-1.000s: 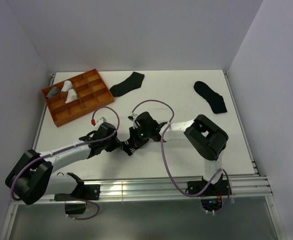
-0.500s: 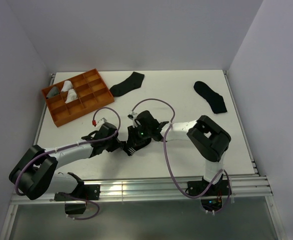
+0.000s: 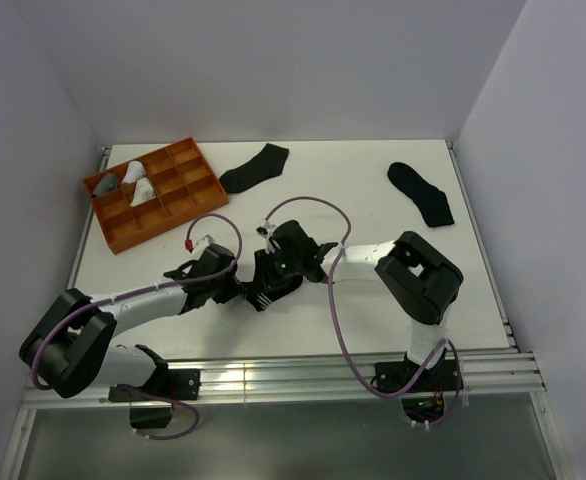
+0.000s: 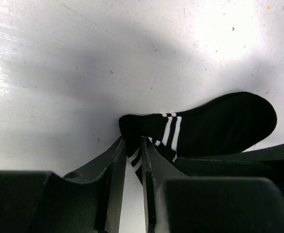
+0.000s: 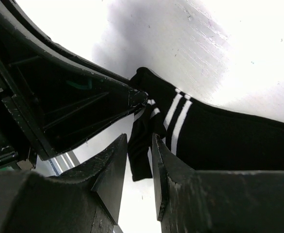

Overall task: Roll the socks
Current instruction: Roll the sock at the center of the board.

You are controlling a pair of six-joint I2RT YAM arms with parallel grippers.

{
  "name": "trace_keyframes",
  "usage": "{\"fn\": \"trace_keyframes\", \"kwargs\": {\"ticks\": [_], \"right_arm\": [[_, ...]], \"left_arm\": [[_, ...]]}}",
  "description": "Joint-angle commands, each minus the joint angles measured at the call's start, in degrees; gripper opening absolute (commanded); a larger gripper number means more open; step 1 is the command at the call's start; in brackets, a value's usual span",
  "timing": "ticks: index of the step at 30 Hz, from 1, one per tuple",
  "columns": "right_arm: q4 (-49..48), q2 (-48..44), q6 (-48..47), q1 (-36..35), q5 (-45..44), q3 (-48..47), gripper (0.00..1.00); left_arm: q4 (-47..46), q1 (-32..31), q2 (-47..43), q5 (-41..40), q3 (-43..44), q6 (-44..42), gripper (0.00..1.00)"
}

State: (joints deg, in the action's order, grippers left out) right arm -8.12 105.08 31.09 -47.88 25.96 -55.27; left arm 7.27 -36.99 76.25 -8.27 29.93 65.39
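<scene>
Striped sock [image 4: 214, 126] lies right of and nearer than the orange tray [image 3: 172, 224], left gripper [image 4: 132, 141] pinched on its cuff, right gripper [image 5: 138, 140] jaws slightly parted around a fold (no real hold), so it should clamp firmly before rolling toeward.

Top camera overhead, far; wrist cameras close, sharing striped sock [image 4: 205, 126].

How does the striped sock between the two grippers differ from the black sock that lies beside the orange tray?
The striped sock has white bands at its cuff; the plain sock beside the orange tray shows none. The striped sock's cuff sits between the fingers of the left gripper and the right gripper; the plain sock lies free, with no gripper near. Both are mainly black and rest on the white table.
</scene>
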Motion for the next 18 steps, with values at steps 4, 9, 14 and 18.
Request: {"fn": "trace_keyframes", "kwargs": {"ticks": [4,9,14,18], "right_arm": [[-1.2,1.44,1.87,-0.99,-1.52,-3.53,0.35],[1.0,2.67,2.31,-1.25,-3.89,-4.24,0.33],[3.11,3.55,2.13,-1.17,-6.79,-4.06,0.2],[3.46,4.17,1.52,-0.99,-6.88,-3.53,0.06]], "left_arm": [[1.08,-0.18,0.83,-0.96,1.44,-0.43,0.25],[1.34,-0.27,0.57,-1.04,1.53,-0.43,0.25],[1.79,-0.27,-0.13,-1.22,1.71,-0.61,0.25],[2.31,-0.19,-0.66,-1.31,1.97,-0.7,0.25]]}}
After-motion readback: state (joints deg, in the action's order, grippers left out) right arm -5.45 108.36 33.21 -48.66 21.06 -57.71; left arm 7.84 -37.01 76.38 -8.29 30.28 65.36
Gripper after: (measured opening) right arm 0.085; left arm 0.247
